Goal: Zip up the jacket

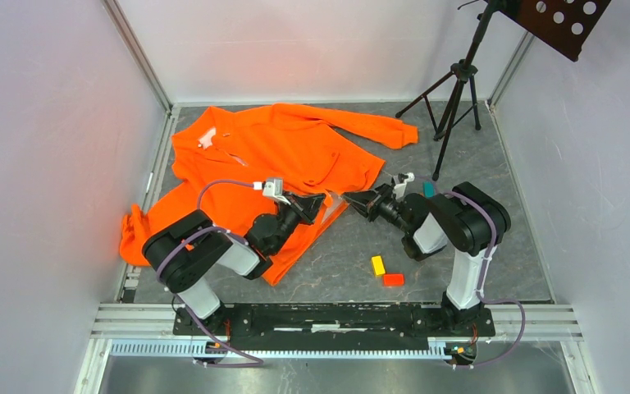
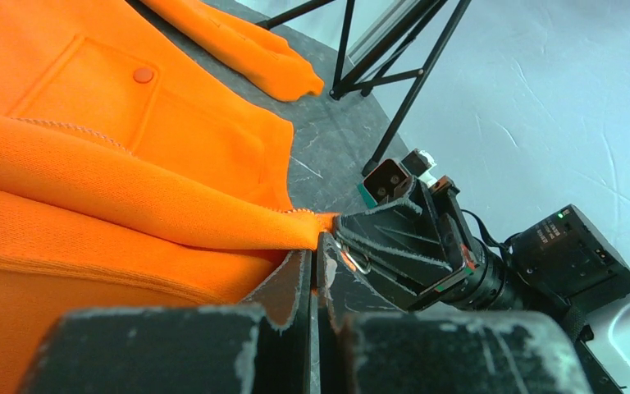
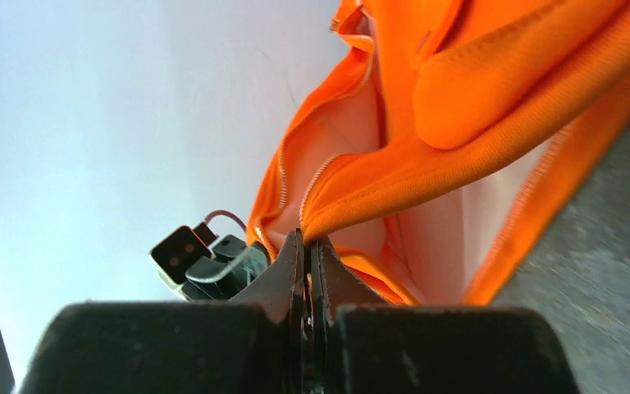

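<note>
Bright, even light; shadows are soft. Wrist views blur near their own fingers (image 2: 156,349), and the wall (image 3: 66,123) washes out.

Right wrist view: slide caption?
Right gripper shut on the orange jacket at its pale zipper edge, white lining showing.

Two small blocks lay on the grey table (image 1: 336,271) ahead of me, to the right: a yellow block (image 1: 377,265) and, just beside it and nearer the edge, an orange-red block (image 1: 393,279). I could not tell whether they touched. A black tripod (image 1: 457,90) stood at the far right corner, its legs spread on the table. Above it a dark perforated panel (image 1: 562,23) jutted into view. Pale walls (image 1: 49,123) closed in three sides, and a metal rail (image 1: 131,316) ran along the near edge.
</note>
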`<state>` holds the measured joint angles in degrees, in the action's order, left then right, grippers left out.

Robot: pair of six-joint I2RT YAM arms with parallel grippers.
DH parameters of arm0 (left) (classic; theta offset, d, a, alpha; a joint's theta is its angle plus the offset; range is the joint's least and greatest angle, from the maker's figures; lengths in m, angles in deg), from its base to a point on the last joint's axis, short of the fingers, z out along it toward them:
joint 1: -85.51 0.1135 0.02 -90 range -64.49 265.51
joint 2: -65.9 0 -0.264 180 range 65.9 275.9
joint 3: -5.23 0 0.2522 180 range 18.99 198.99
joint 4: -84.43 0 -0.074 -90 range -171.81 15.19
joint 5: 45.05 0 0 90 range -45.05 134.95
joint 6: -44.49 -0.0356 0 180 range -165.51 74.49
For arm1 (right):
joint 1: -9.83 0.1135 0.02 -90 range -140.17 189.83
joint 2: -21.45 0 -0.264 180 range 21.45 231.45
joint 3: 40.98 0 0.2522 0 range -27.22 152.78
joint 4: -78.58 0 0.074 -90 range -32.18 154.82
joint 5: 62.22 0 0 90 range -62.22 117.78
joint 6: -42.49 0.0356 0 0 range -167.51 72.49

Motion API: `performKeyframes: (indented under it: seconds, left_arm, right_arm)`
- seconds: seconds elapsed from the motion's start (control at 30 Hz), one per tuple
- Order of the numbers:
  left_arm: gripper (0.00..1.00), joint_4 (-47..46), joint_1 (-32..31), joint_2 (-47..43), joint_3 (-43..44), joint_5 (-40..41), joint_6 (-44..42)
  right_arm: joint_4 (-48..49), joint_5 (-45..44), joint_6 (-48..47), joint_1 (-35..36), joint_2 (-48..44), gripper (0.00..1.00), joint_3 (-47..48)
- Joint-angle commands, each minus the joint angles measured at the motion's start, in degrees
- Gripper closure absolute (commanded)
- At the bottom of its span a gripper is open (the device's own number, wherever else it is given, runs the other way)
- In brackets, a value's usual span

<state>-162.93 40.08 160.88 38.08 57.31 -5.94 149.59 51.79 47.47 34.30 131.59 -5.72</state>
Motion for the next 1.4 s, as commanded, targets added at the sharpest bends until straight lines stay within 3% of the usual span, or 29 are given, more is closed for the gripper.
performKeyframes:
  seconds: [0.0,0.6,1.37]
  left_arm:
    - [0.98,-4.1,-1.1,-3.0,1.4,4.1,-3.0]
    - [0.98,-3.3,-1.1,-4.8,3.9,11.9,-5.0]
    - [0.98,-6.9,-1.1,-2.5,4.1,11.0,-4.9]
  right_arm:
    - [27.3,-3.3,1.4,1.3,-2.6,1.0,3.7]
    - [27.3,-5.1,-0.3,2.8,-4.7,1.0,8.1]
    - [27.4,-3.9,0.2,4.4,-5.2,1.0,9.1]
